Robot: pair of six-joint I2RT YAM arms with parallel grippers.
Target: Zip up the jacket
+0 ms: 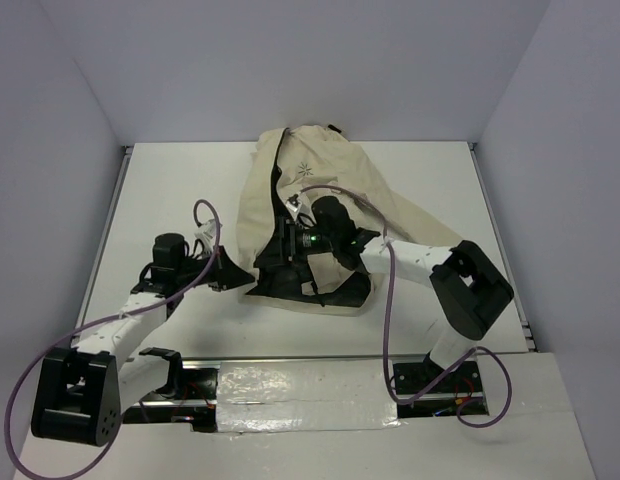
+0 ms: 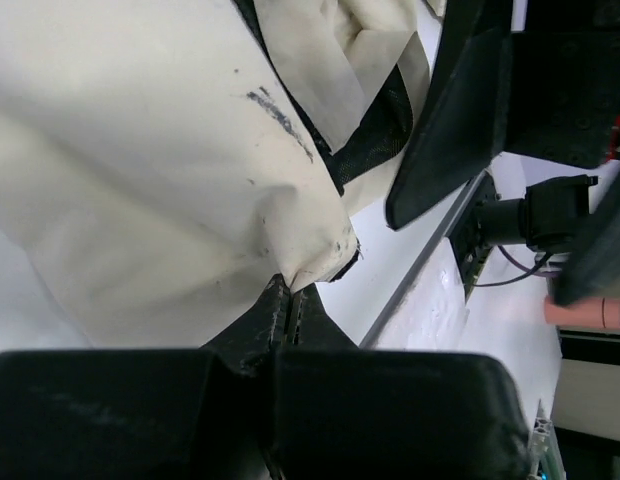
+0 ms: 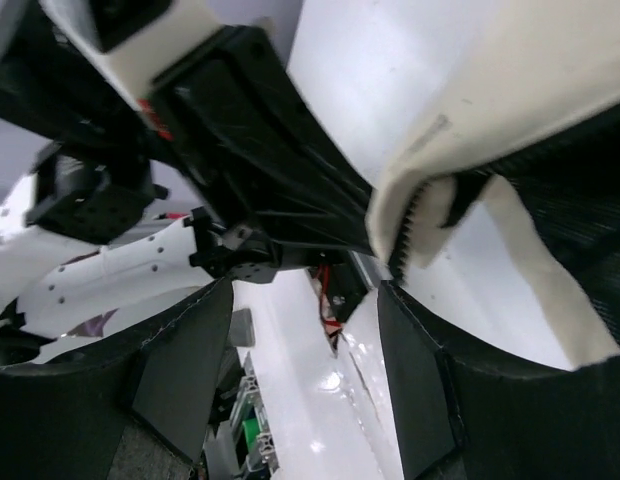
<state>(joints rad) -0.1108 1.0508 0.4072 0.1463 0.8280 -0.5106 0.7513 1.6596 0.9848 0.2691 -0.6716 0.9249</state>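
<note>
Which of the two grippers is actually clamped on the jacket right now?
The left gripper: its fingers are shut on the cream lower edge of the jacket. The right gripper has its fingers spread apart, gripping nothing.

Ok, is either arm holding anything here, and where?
The left fingers pinch the jacket at its lower hem corner; the right fingers are open, holding nothing.

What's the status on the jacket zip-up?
Left end effector shut on jacket hem. Right end effector open by zipper teeth. Jacket unzipped. Purple cable arcs above jacket.
</note>
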